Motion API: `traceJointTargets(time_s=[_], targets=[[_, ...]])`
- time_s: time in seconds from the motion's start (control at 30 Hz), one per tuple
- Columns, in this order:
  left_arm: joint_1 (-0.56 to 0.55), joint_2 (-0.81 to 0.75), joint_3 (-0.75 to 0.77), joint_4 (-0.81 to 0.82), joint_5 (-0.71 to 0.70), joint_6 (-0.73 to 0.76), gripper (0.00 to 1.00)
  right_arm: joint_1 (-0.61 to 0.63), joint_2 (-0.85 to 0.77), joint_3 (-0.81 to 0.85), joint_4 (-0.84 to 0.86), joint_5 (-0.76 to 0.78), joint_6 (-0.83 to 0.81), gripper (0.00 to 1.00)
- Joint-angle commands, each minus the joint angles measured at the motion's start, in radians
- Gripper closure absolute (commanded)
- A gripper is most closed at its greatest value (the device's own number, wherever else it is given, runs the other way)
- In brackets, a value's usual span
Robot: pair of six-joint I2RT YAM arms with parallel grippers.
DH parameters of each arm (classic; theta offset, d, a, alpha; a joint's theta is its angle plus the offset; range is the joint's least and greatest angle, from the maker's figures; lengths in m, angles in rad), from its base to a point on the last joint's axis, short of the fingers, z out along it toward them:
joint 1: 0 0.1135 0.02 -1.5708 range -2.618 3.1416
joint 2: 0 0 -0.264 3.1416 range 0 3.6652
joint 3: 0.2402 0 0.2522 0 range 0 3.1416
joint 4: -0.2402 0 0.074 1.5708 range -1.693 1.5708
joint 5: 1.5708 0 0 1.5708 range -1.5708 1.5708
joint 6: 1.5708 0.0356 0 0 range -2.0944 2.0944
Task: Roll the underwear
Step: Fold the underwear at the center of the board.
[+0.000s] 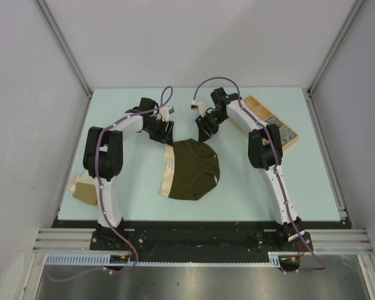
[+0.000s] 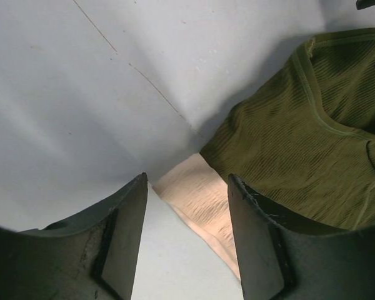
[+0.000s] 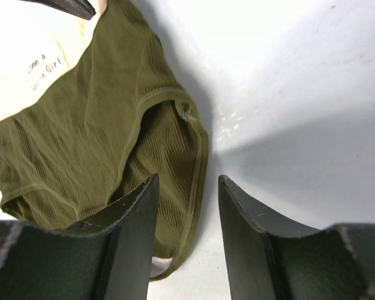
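**Q:** Why's the pair parked mid-table?

**A:** So both arms reach it. The olive underwear (image 1: 197,170) lies flat in the middle of the table (image 1: 144,209), with its beige band (image 1: 169,174) on my left. I've got the left gripper (image 1: 165,130) hanging spread over the far band corner. The right gripper (image 1: 206,129) gapes over the far hem (image 3: 199,156), and neither is holding anything. I reckon pinching both corners first starts the roll even.
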Motion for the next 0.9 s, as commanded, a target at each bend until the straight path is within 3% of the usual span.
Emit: traceJointTargets(time_s=[0.0,0.27,0.43,0.67,0.87], targets=[[0.025,0.028,0.068,-0.031,0.060,0.056,0.41,0.006,0.026,0.054,0.038,-0.036,0.050,0.53],[0.030,0.060,0.094,-0.047,0.077,0.076,0.43,0.026,0.052,0.062,0.081,-0.032,0.077,0.53],[0.032,0.080,0.102,-0.072,0.142,0.094,0.57,0.036,0.079,0.096,0.088,-0.012,0.100,0.54],[0.032,0.092,0.102,-0.068,0.143,0.089,0.57,0.043,0.110,0.119,0.113,0.025,0.128,0.54],[0.032,0.100,0.106,-0.067,0.142,0.085,0.65,0.050,0.119,0.122,0.113,0.037,0.116,0.56]])
